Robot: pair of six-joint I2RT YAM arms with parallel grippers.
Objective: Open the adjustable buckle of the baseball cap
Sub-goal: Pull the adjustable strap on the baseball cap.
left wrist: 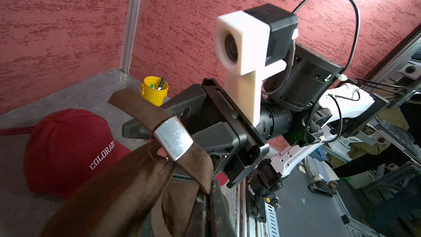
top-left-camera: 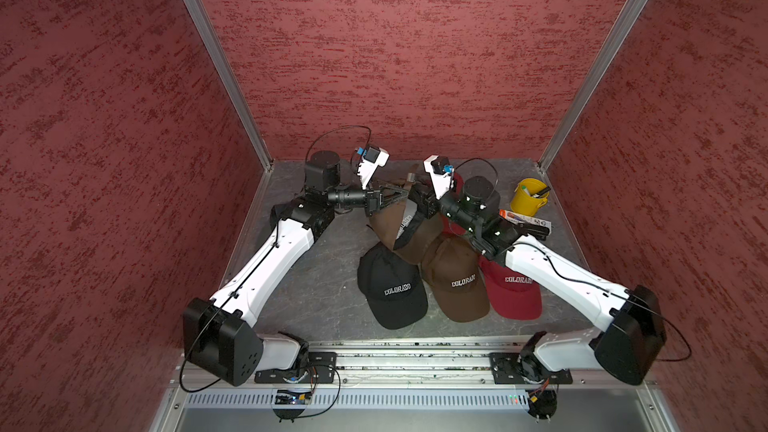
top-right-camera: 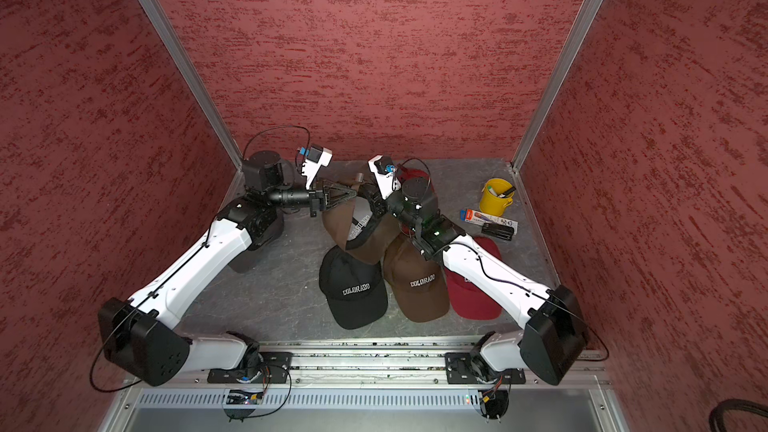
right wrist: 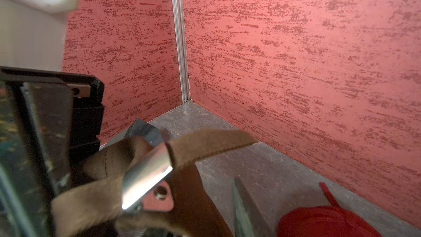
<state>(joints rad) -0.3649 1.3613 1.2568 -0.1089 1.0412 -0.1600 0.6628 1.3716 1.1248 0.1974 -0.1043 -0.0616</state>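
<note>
A brown baseball cap (top-left-camera: pixel 399 226) (top-right-camera: pixel 357 226) hangs above the table between my two grippers. Its silver buckle (left wrist: pixel 174 139) (right wrist: pixel 145 174) sits on the brown strap (left wrist: pixel 136 103), and the strap's free end sticks out past it. In both top views the buckle (top-left-camera: pixel 412 177) (top-right-camera: pixel 358 177) is at the top of the cap. My left gripper (top-left-camera: pixel 404 194) (left wrist: pixel 208 204) is shut on the cap's back edge just below the buckle. My right gripper (top-left-camera: pixel 415 192) (right wrist: pixel 211 204) faces it with its jaws apart. One of its fingers (right wrist: pixel 241 204) stands clear of the strap.
A black cap (top-left-camera: pixel 392 288), a brown cap (top-left-camera: pixel 455 280) and a red cap (top-left-camera: pixel 513 288) lie near the front. Another red cap (left wrist: pixel 63 149) (right wrist: pixel 323 222) lies behind the right arm. A yellow bucket (top-left-camera: pixel 528 197) and a small box (top-left-camera: pixel 525 220) stand at the right, with red walls around.
</note>
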